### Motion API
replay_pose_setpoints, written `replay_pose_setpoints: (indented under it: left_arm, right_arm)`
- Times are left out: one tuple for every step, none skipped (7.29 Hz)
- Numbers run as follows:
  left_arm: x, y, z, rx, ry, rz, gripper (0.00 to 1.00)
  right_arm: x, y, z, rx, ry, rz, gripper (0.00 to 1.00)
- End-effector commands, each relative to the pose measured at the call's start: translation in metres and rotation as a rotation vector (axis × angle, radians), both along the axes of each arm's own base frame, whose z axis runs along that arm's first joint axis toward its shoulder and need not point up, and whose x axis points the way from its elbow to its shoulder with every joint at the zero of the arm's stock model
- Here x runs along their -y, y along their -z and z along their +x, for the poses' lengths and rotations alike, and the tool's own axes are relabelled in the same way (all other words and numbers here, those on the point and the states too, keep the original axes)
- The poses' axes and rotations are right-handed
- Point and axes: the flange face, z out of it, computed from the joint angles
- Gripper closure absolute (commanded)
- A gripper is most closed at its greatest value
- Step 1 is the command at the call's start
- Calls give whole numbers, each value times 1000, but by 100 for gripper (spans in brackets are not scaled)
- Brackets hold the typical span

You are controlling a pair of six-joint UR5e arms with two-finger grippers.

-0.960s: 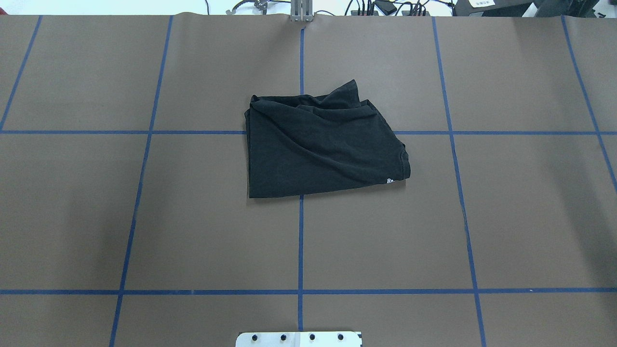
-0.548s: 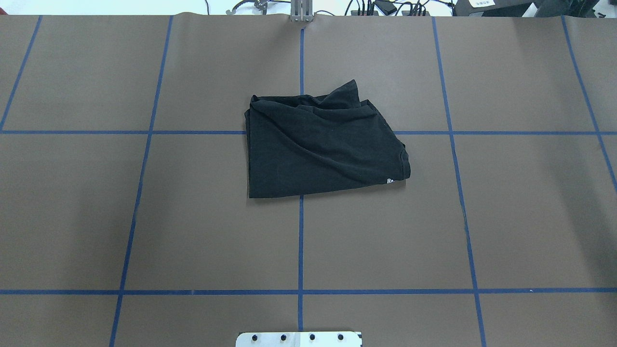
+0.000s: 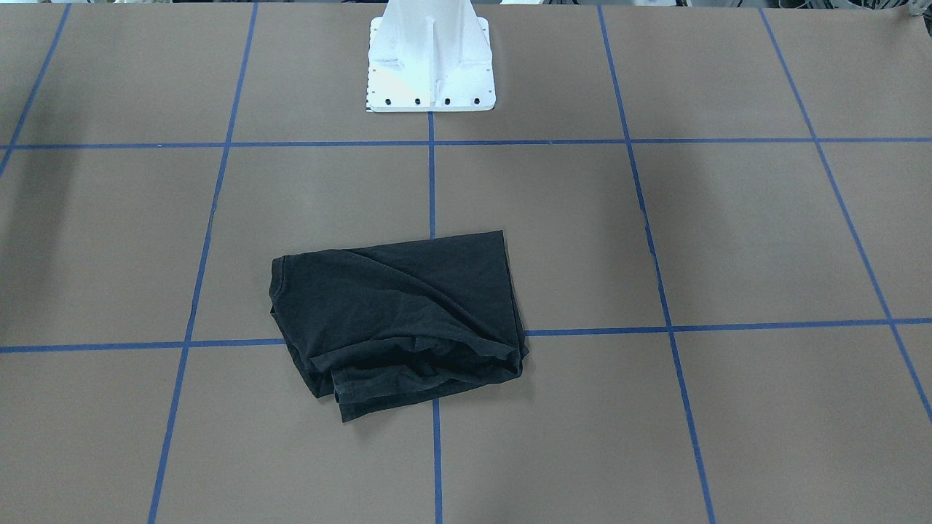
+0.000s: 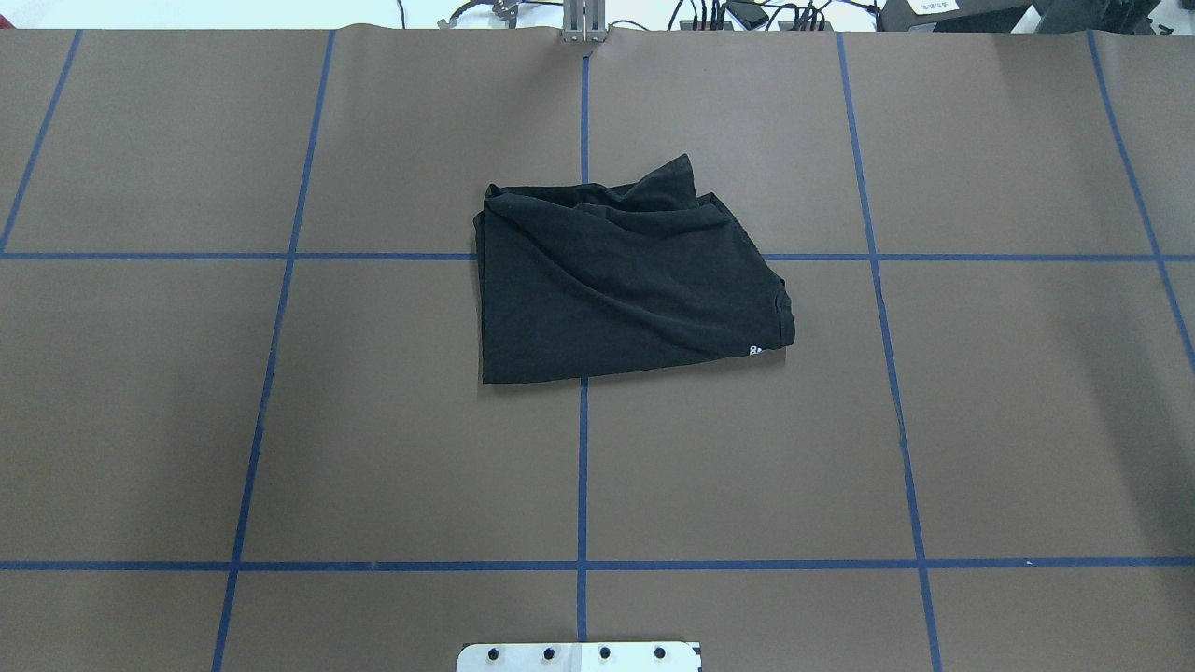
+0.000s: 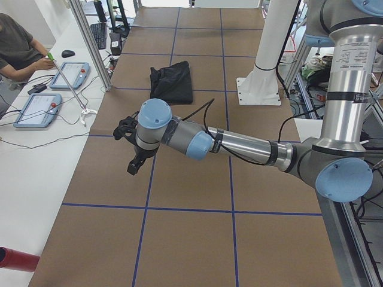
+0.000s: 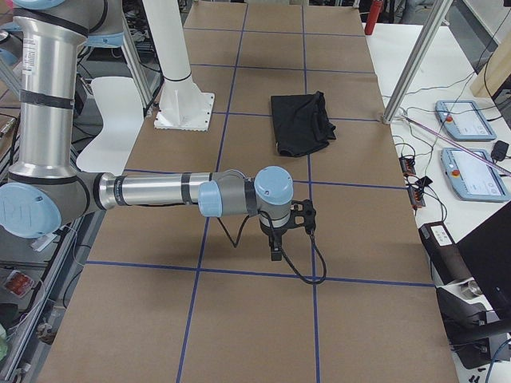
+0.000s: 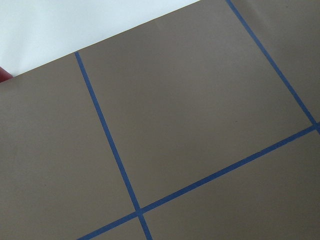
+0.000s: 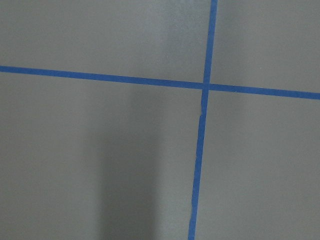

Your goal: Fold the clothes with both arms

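The black T-shirt (image 4: pixel 625 289) lies folded and rumpled in a rough rectangle at the table's middle, with a bit of white print (image 4: pixel 754 351) at its near right corner. It also shows in the front view (image 3: pixel 397 320) and both side views (image 5: pixel 172 84) (image 6: pixel 299 124). Neither arm is in the overhead or front view. My left gripper (image 5: pixel 133 161) hangs over the mat far to the left of the shirt. My right gripper (image 6: pixel 275 247) hangs over the mat far to the right of it. Both are open. The right wrist view shows only mat and tape; the left also shows the white surface beyond the mat and a bit of red.
The brown mat (image 4: pixel 373 448) carries a blue tape grid (image 4: pixel 583 467). The white pedestal base (image 3: pixel 429 65) stands at the robot's side of the table. An operator (image 5: pixel 18 48) and pendant tablets (image 5: pixel 36 110) (image 6: pixel 471 175) sit beyond the table's far edge.
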Motion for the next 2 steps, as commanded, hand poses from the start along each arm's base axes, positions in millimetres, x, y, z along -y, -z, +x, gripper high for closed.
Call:
replay_pose_setpoints:
  left_arm:
    - [-2, 10, -1, 2, 4, 17, 0]
    - [-1, 10, 0, 6, 4, 18, 0]
  right_arm:
    - [0, 1, 0, 1, 0, 2, 0]
    - [-1, 0, 0, 3, -1, -2, 0]
